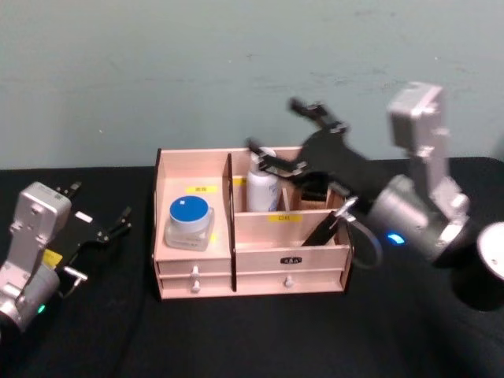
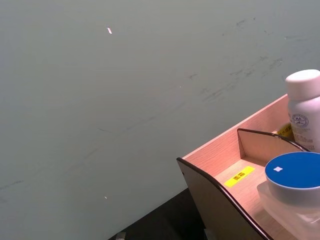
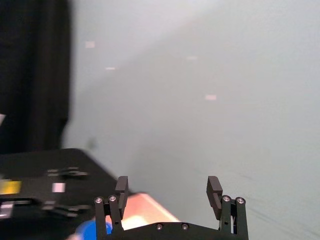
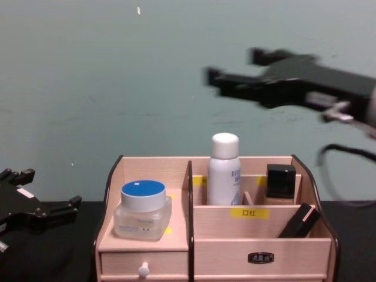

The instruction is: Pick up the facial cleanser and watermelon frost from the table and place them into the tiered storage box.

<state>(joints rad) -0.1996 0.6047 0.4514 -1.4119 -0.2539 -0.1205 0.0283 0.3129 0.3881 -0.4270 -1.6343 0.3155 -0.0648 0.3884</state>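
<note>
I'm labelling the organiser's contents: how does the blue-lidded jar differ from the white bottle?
The jar is squat and clear-walled with a flat blue lid; the white bottle is tall, slim and opaque with a rounded white cap. The jar sits in the left compartment of the tiered storage box; the bottle stands in a rear compartment right of the divider. Both are upright, inside the box, held by no hand.

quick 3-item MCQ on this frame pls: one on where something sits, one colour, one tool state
1. Where is the jar?
A. left compartment of the box
B. on the table
C. in a drawer

2. What colour is the jar's lid?
A. red
B. blue
C. white

3. The right tool is:
A. shut on the bottle
B. open, above the box
C. resting on the table

Answers:
1 A, the jar sits in the box's left compartment.
2 B, the lid is blue.
3 B, the right tool hangs open above the white bottle.
</note>
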